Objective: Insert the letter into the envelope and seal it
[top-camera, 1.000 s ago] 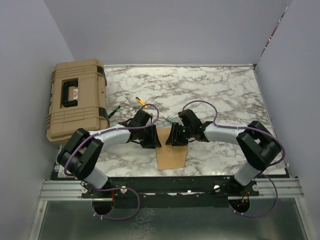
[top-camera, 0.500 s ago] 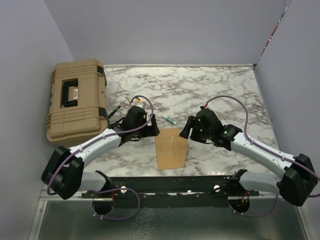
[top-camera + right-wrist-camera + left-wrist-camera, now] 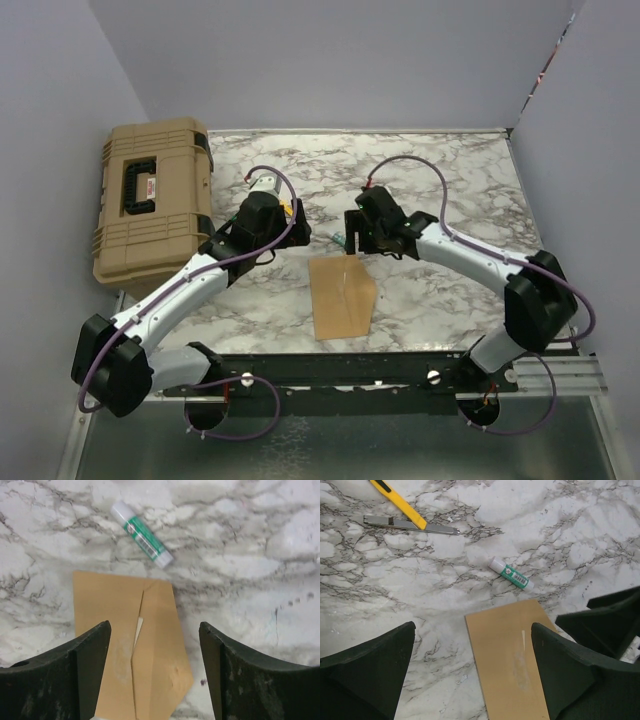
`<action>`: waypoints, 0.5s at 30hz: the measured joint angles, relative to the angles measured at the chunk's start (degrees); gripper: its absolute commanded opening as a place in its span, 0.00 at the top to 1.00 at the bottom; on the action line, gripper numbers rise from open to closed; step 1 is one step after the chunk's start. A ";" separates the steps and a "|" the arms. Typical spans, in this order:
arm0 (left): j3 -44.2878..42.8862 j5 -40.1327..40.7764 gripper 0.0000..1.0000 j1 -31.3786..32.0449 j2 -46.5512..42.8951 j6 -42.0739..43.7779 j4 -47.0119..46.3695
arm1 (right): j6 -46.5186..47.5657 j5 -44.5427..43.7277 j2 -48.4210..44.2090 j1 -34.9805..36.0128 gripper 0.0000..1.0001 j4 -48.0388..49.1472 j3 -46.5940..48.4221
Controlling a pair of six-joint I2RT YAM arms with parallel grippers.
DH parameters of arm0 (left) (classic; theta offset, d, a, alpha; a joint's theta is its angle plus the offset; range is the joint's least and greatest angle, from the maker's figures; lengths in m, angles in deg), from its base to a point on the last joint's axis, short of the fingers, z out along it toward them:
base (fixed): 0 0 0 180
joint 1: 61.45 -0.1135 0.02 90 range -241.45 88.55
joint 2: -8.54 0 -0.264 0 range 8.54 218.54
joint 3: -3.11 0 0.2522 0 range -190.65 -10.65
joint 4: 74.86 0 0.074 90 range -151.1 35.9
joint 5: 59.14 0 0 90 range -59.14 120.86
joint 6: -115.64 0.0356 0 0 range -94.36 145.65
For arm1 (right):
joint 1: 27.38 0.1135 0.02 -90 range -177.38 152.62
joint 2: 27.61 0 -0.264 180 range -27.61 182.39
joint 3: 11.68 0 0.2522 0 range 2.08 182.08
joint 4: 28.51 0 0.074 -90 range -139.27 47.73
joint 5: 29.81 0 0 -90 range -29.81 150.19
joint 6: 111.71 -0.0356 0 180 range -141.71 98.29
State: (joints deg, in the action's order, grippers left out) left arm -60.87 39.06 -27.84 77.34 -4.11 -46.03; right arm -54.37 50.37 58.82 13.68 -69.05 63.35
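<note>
Marble table, envelope lying flat, flap folded over. Both arms stretch inward. The left gripper hangs behind-left of the envelope, jaws wide and empty; the right gripper hangs behind-right, jaws apart and empty. The glue stick lies just beyond the envelope, partly hidden from above.

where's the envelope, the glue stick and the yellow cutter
envelope (image 3: 160,645), right wrist view, tan face
glue stick (image 3: 142,536), right wrist view, green label
yellow cutter (image 3: 400,505), left wrist view, handle middle

The left arm and right arm had white shells, black joints and looping purple cables; the left end effector and right end effector were black.
</note>
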 measured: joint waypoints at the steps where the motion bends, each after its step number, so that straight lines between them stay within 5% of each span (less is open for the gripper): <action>1: -0.04 0.24 0.01 -0.13 -0.33 -0.07 0.22 | 1.88 -0.07 2.56 -0.20 0.29 0.63 1.92; 15: -1.07 0.09 0.01 -3.63 -0.76 -1.90 4.79 | 20.92 6.29 24.79 -2.29 0.47 3.32 15.21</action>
State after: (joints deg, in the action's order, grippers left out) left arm -61.94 39.15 -31.47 76.57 -6.02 -41.24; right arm -33.45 56.66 83.61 11.38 -65.73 78.57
